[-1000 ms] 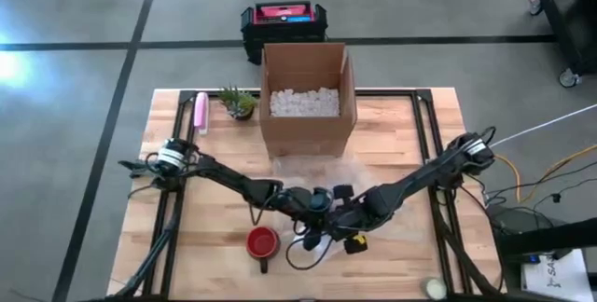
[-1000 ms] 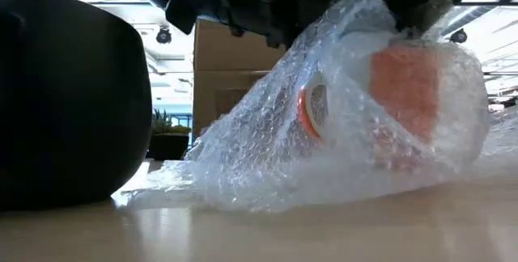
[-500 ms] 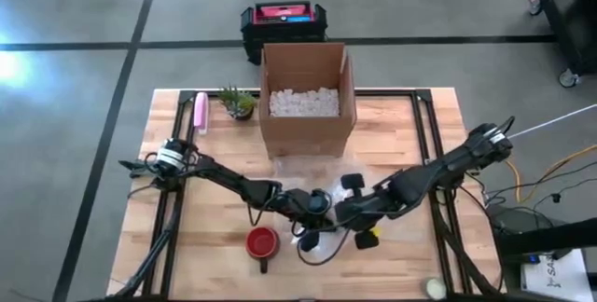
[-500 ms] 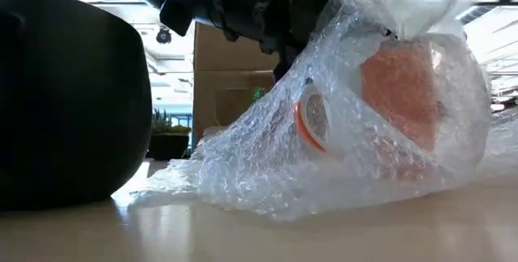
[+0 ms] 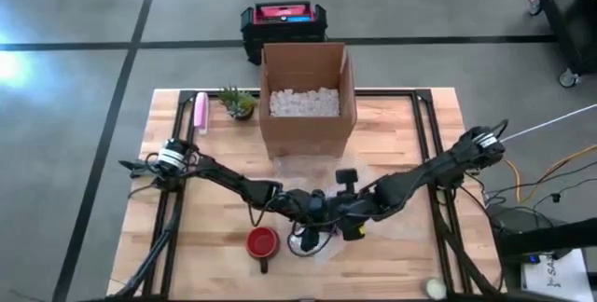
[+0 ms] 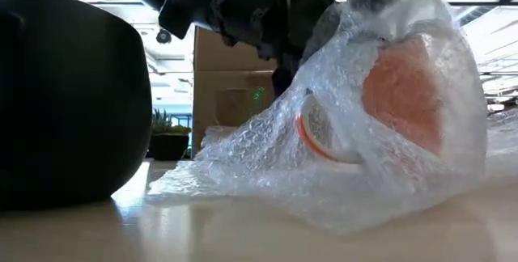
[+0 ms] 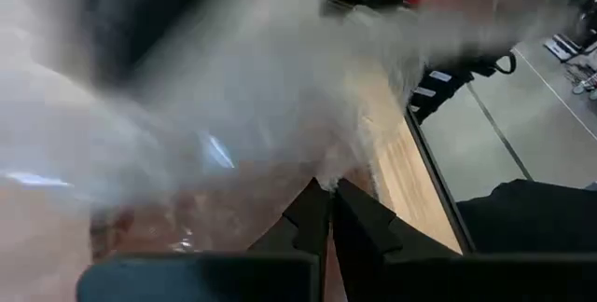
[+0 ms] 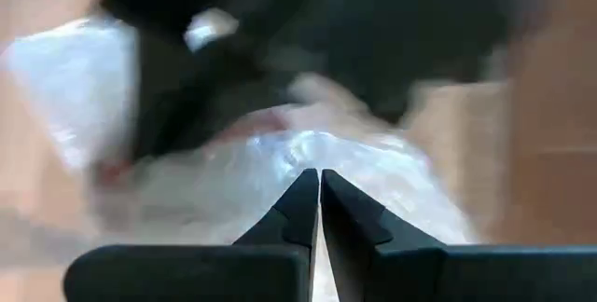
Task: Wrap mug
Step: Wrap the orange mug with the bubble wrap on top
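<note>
Orange mug (image 6: 401, 92) on its side under bubble wrap (image 6: 267, 165), mid-tabletop (image 5: 401, 120) in front of cardboard box (image 5: 307, 97). Left gripper (image 7: 324, 190) and right gripper (image 8: 319, 183) both clenched on wrap. Risk: uneven pull tearing wrap or rolling mug out

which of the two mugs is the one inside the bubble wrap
The orange mug under both grippers, lying inside the bubble wrap. The red mug stands bare and upright, beside it on the table's near edge.
</note>
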Robot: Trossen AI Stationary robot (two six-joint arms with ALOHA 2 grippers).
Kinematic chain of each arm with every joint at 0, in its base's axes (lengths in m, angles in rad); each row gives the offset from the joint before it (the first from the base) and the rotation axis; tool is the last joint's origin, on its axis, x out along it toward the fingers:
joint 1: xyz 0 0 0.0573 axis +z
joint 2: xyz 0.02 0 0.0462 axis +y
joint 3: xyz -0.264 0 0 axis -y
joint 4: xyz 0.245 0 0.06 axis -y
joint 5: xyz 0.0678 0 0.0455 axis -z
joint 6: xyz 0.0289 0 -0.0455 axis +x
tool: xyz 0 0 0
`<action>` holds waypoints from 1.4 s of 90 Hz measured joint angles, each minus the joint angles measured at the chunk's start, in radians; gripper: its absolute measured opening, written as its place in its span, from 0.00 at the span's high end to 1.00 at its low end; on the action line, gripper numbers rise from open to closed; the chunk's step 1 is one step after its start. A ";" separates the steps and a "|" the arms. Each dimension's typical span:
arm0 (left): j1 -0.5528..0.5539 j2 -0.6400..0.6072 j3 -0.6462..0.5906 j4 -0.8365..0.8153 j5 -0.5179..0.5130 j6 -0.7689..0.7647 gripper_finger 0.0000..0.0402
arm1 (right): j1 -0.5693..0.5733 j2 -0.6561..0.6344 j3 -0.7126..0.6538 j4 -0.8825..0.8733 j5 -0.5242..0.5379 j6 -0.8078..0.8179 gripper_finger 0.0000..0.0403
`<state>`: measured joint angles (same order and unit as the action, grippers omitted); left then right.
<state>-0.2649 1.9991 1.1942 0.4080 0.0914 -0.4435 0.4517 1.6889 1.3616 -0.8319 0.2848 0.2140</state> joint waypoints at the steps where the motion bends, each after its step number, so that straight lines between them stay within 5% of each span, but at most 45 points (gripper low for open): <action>1: 0.000 0.000 0.000 0.000 0.000 0.000 1.00 | 0.003 0.005 -0.003 0.007 -0.005 0.002 0.99; 56: 0.013 -0.102 -0.001 -0.079 0.015 0.024 0.94 | 0.034 0.097 -0.037 0.052 -0.064 0.042 0.99; 83: 0.069 -0.226 0.146 -0.598 0.119 0.125 0.57 | 0.037 0.097 -0.042 0.051 -0.060 0.063 0.99; 104: 0.044 -0.321 0.247 -1.098 -0.070 0.121 0.45 | 0.037 0.097 -0.043 0.052 -0.058 0.057 0.99; 114: 0.002 -0.317 0.167 -1.027 -0.134 0.071 0.45 | 0.037 0.097 -0.043 0.053 -0.054 0.056 0.99; 126: -0.030 -0.269 0.026 -0.644 -0.148 0.072 0.50 | 0.037 0.097 -0.044 0.056 -0.050 0.056 0.99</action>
<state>-0.2952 1.7303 1.2203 -0.2356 -0.0569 -0.3710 0.4889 1.7856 1.3179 -0.7761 0.2344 0.2703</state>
